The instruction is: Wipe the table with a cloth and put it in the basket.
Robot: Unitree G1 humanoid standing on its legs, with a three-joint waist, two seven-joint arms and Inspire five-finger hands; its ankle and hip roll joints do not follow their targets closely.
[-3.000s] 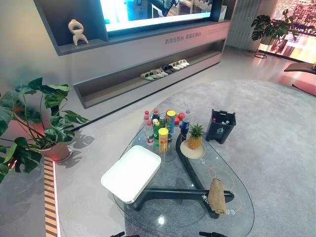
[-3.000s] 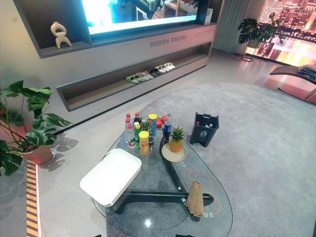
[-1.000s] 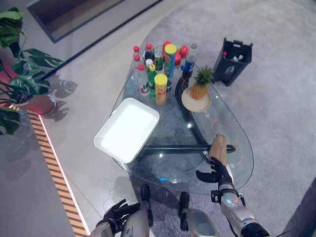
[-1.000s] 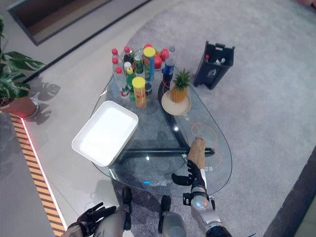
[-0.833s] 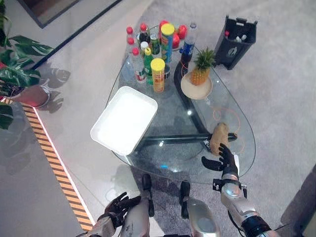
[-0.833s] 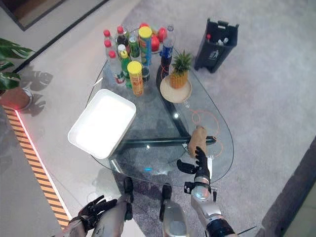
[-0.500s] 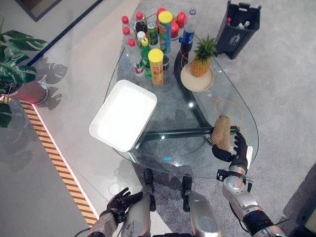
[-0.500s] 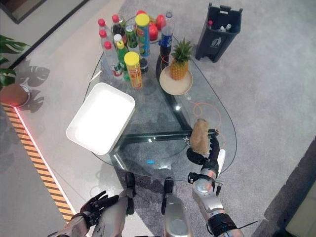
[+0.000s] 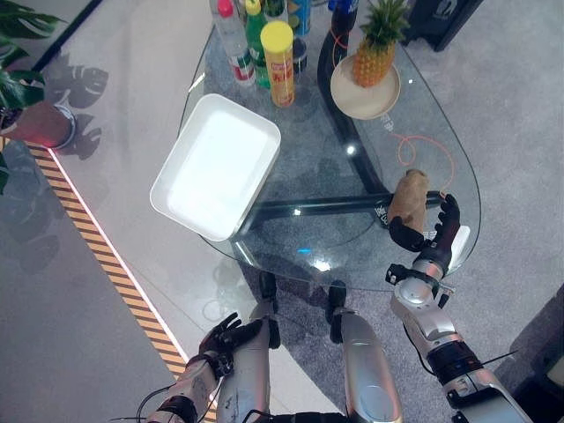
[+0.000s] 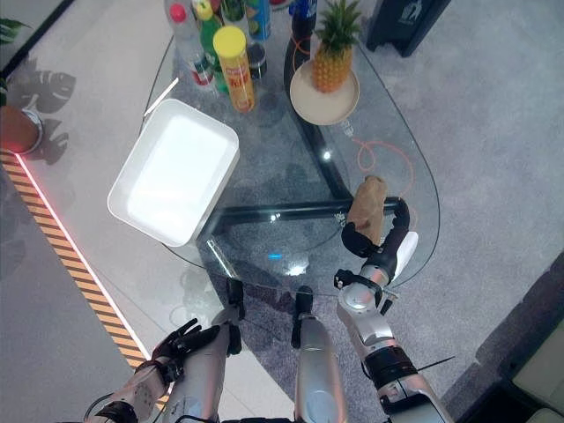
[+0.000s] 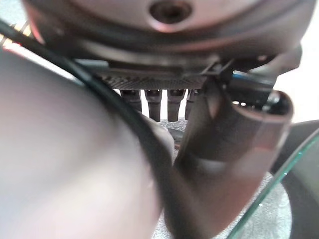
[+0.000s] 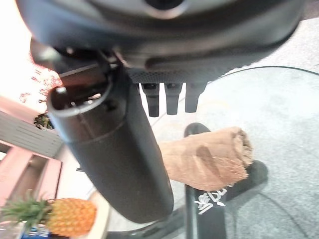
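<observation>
A rolled brown cloth lies on the glass table near its right edge. My right hand is at the cloth's near end, open, thumb on one side and straight fingers on the other. In the right wrist view the cloth lies just past the fingers, not gripped. The white rectangular basket sits on the table's left part. My left hand hangs low beside the table's near edge, fingers relaxed and holding nothing.
Bottles and a yellow-lidded can crowd the table's far end, beside a pineapple on a plate. An orange cord loops behind the cloth. A potted plant stands far left.
The camera has tilted down over the table. My right hand has reached forward from below the table edge to the cloth's near end. The cloth has not moved.
</observation>
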